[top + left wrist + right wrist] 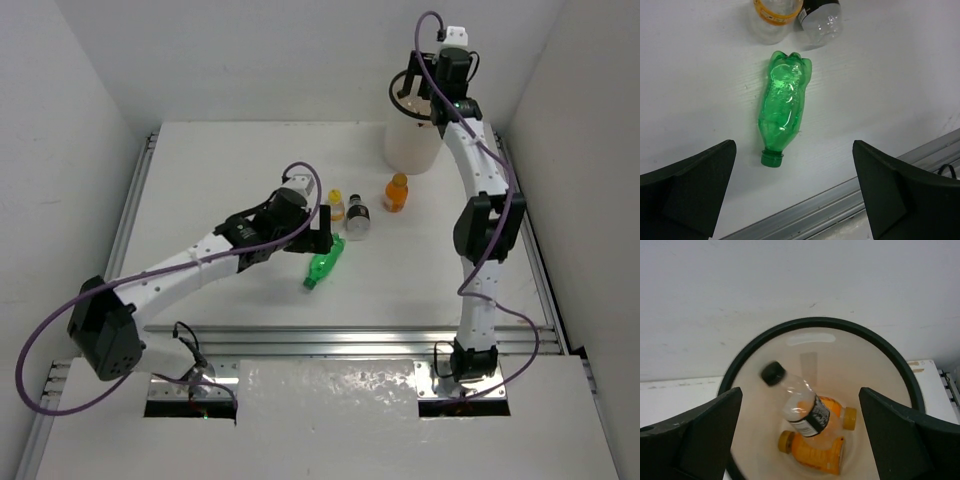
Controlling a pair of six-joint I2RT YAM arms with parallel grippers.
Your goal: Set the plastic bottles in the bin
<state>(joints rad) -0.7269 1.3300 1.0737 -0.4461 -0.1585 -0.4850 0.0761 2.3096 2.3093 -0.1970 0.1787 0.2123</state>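
The right tool (800,399) is spread wide over the bin (820,322), a black-capped bottle (801,407) inside on two orange bottles (815,452). The left tool (794,170), also wide, hovers over the green bottle (782,110) lying on the worktop (890,75), well apart from the bin; an off-centre pinch could squirt it sideways.

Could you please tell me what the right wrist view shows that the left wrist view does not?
Only the right wrist view: the inside of the bin, with a black-capped clear bottle tilted above two orange bottles. Only the left wrist view: the green bottle lying on the table, cap nearest the camera, and the lower parts of two more bottles beyond it. Both: each camera's own dark jaws, spread wide and empty.
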